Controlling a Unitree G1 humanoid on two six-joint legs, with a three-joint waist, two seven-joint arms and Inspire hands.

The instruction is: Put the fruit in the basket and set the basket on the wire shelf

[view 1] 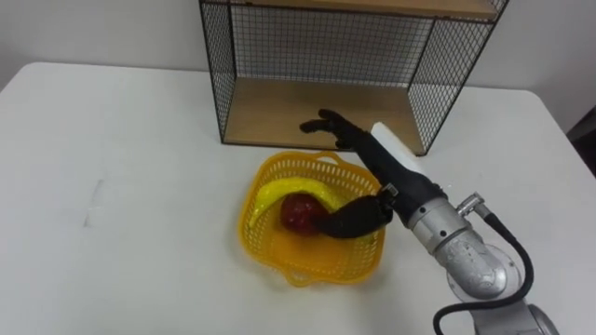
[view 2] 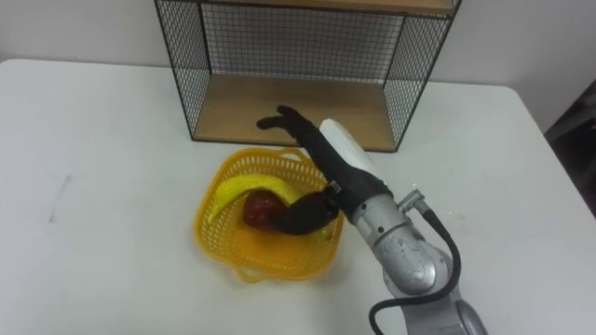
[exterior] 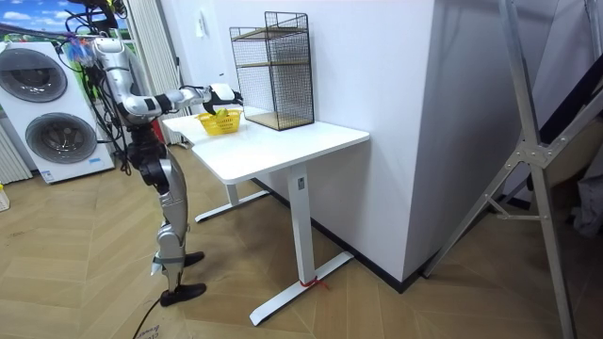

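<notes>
Right hand (view 1: 328,125), fingers spread wide and holding nothing, hangs at the wire shelf's (view 1: 270,116) lower mouth, while the basket (view 1: 261,237) with banana (view 1: 289,188) and red fruit (view 1: 298,214) sits just before that shelf, beneath the wrist.

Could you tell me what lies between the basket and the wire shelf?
A narrow strip of bare table, crossed above by the right hand, as the left eye view shows.
</notes>
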